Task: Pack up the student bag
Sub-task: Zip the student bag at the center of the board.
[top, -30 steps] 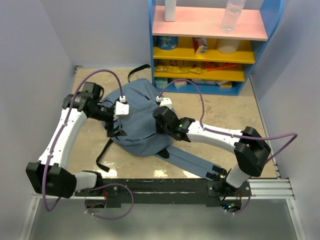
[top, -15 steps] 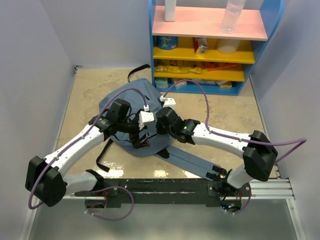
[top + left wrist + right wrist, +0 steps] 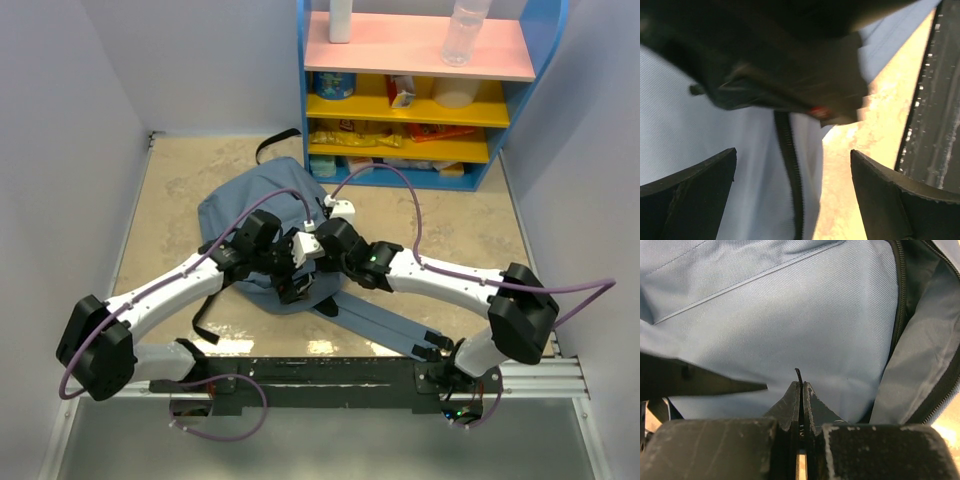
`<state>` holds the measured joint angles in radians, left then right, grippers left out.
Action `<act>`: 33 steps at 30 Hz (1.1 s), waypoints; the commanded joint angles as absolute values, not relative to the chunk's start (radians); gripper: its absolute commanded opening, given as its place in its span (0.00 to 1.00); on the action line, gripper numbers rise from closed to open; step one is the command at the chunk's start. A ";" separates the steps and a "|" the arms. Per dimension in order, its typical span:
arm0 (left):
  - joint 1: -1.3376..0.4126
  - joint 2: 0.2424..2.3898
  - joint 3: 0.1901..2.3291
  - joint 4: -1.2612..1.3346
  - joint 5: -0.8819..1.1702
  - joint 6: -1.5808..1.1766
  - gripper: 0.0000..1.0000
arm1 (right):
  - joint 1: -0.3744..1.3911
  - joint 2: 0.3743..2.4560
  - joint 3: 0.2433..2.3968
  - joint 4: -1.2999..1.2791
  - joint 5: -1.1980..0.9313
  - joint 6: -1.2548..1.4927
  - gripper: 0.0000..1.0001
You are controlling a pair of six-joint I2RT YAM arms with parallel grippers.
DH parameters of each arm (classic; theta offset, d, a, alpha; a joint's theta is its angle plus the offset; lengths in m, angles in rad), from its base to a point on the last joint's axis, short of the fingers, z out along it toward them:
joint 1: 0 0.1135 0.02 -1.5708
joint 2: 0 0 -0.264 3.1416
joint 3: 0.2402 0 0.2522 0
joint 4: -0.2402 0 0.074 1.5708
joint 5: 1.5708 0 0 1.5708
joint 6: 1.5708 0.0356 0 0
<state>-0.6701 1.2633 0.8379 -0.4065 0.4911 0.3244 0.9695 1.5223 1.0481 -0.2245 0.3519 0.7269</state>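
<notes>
While the student bag (image 3: pixel 262 200) lies flat in the middle of the counter (image 3: pixel 175 185), both arms meet over its near edge. Left gripper (image 3: pixel 792 160): fingers spread wide above the zip (image 3: pixel 786 142). Right gripper (image 3: pixel 801 390): fingers pinched on a thin black strand (image 3: pixel 798 374).

Ahead of the left tool (image 3: pixel 792 152) the bag (image 3: pixel 700 135) is plain grey-blue with a black zip (image 3: pixel 785 130), the bench (image 3: pixel 875 130) to its right mottled beige, the shelf (image 3: pixel 420 180) beyond blue, pink and yellow.
</notes>
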 commanded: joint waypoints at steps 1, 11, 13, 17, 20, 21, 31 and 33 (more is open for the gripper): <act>-0.672 1.269 0.831 -0.330 0.425 0.293 0.93 | 0.971 1.462 1.042 -0.202 0.362 0.759 0.00; -0.670 1.249 0.828 -0.365 0.474 0.348 0.00 | 0.968 1.471 1.034 -0.178 0.351 0.765 0.00; -0.670 1.233 0.827 -0.400 0.502 0.379 0.00 | 0.966 1.480 1.040 -0.173 0.348 0.762 0.00; -0.669 1.210 0.841 -0.500 0.525 0.440 0.00 | 0.944 1.486 1.032 -0.164 0.348 0.749 0.00; -0.670 1.187 0.847 -0.570 0.546 0.497 0.00 | 0.921 1.480 1.020 -0.156 0.354 0.720 0.00; -0.669 1.184 0.854 -0.621 0.552 0.509 0.00 | 0.913 1.477 1.019 -0.158 0.356 0.710 0.00; -0.669 1.169 0.931 -0.929 0.586 0.755 0.00 | 0.870 1.493 1.051 -0.156 0.377 0.632 0.00; -0.667 1.177 0.931 -0.991 0.583 0.810 0.00 | 0.870 1.496 1.055 -0.152 0.379 0.627 0.00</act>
